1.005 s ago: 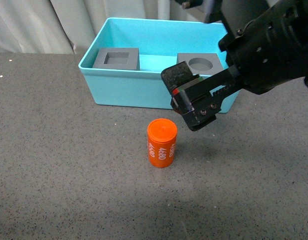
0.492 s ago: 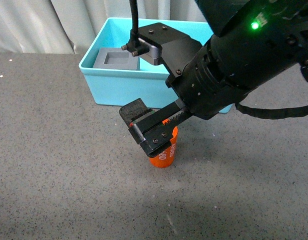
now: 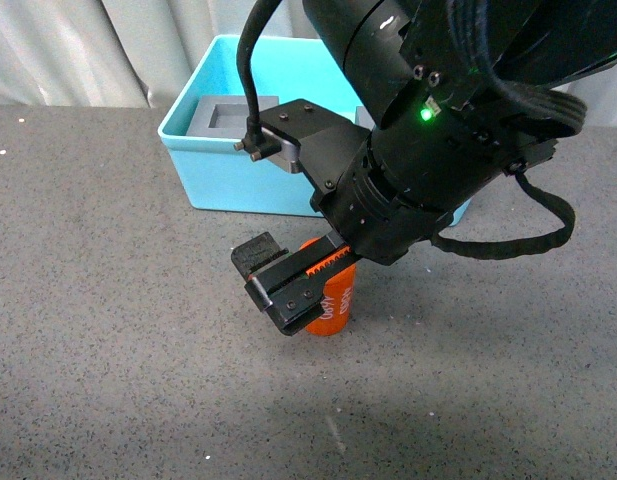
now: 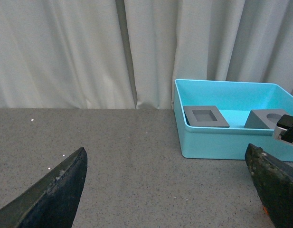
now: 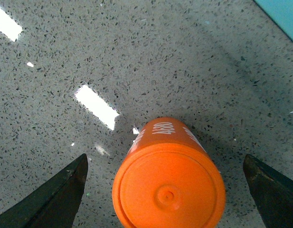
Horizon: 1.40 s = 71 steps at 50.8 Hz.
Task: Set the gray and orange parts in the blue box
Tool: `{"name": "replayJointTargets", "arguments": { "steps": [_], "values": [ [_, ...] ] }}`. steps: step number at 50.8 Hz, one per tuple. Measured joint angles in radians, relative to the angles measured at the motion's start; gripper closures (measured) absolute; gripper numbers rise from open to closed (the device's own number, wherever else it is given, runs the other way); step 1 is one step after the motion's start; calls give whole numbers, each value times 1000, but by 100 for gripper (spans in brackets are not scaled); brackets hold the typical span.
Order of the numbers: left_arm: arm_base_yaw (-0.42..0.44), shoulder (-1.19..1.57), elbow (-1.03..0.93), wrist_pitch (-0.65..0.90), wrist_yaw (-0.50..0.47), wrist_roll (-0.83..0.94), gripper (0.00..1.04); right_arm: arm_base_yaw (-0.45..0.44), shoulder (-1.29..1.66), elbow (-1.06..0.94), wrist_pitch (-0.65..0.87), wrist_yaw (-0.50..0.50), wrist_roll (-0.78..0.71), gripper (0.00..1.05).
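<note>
The orange cylinder with white "4680" print stands upright on the table in front of the blue box. My right gripper is open and lowered over the cylinder, one finger on either side, not touching it. In the right wrist view the gripper has a clear gap on both sides of the cylinder. Both gray cubes sit in the blue box: the square-recess one and the round-recess one. My left gripper is open over bare table, away from the box.
The table is dark gray and speckled. Pale curtains hang behind the box. My bulky right arm covers the right half of the box in the front view.
My right arm has swung down and to the left from in front of the box until its open gripper straddles the orange cylinder. The cylinder has stayed put.
</note>
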Motion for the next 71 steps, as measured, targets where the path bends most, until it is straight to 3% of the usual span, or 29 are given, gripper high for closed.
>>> {"name": "replayJointTargets", "arguments": {
  "steps": [5, 16, 19, 31, 45, 71],
  "values": [
    [0, 0, 0, 0, 0, 0, 7, 6, 24, 13, -16, 6, 11, 11],
    [0, 0, 0, 0, 0, 0, 7, 10, 55, 30, -28, 28, 23, 54],
    [0, 0, 0, 0, 0, 0, 7, 10, 55, 37, -28, 31, 24, 60],
    [0, 0, 0, 0, 0, 0, 7, -10, -1, 41, -23, 46, 24, 60],
    [0, 0, 0, 0, 0, 0, 7, -113, -196, 185, -20, 42, 27, 60],
    [0, 0, 0, 0, 0, 0, 7, -150, 306, 734, -210, 16, 68, 60]
  ]
}}
